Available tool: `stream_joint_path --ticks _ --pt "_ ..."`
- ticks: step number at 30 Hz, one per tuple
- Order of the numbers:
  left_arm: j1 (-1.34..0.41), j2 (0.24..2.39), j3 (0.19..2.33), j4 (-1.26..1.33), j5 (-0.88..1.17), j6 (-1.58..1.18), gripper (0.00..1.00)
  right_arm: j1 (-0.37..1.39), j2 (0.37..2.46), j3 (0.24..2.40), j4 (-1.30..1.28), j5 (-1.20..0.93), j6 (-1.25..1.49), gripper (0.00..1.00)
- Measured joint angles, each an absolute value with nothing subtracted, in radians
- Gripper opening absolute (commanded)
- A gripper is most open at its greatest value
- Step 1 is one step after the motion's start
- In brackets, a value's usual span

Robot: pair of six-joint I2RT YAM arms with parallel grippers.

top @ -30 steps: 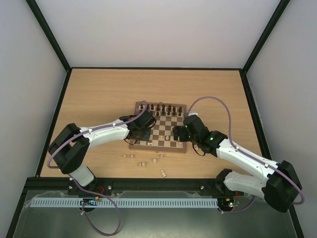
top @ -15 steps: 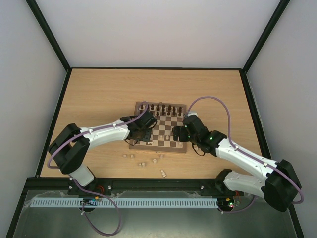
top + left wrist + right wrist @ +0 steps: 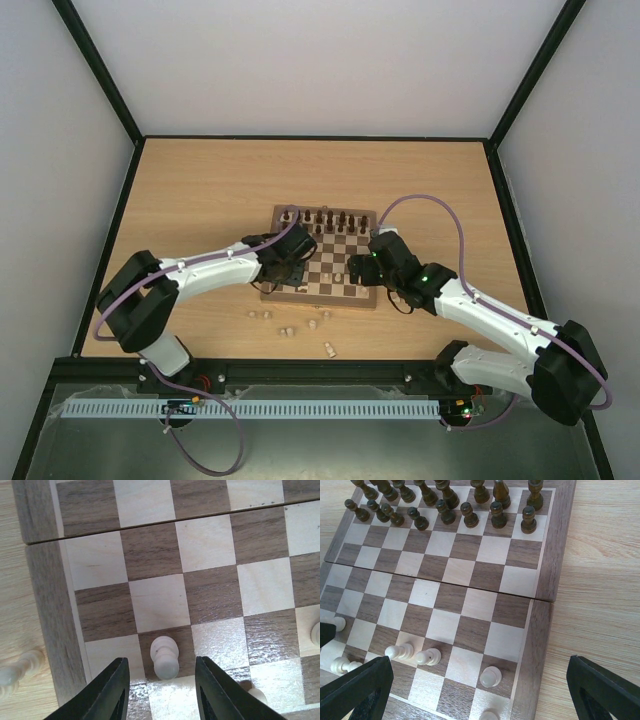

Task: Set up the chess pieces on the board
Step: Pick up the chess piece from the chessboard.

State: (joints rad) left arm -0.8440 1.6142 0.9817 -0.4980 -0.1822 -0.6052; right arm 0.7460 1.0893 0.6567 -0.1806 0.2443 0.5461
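On the table (image 3: 200, 190) just in front of the board (image 3: 338, 252), a few loose pale pieces (image 3: 313, 322) lay scattered, apart from one another and off the squares. Over the board's near left corner hung the left gripper (image 3: 161, 661), its jaws parted around a pale pawn (image 3: 165, 656) that stood upright on a dark square in the second file from the frame; a gap showed on either side of the pawn, so neither finger touched it. Over the near right part of the board the right gripper (image 3: 479, 665) stood with its jaws spread wide, holding nothing. Several more pale pieces (image 3: 427, 656) were on the nearest ranks below it. The middle ranks lay beyond them. At the far side, the dark pieces (image 3: 445, 502) stood upright in two rows.
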Motion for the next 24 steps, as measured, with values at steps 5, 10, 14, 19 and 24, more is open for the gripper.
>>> stream_joint_path --ticks 5,10,14,19,24 --pt "-0.860 1.572 0.999 -0.536 -0.195 -0.611 0.41 0.746 1.091 0.657 -0.181 0.244 0.546 0.96" --pt "-0.908 1.488 1.009 -0.553 -0.191 -0.630 0.45 0.746 1.092 0.657 -0.181 0.244 0.546 0.96" --pt "-0.926 1.415 0.965 -0.514 -0.126 -0.649 0.46 0.746 1.093 0.657 -0.181 0.244 0.546 0.96" --pt "-0.944 1.394 0.899 -0.485 -0.076 -0.681 0.43 0.746 1.094 0.657 -0.181 0.244 0.546 0.96" --pt "-0.951 1.418 0.888 -0.481 -0.079 -0.686 0.46 0.746 1.094 0.657 -0.180 0.244 0.546 0.96"
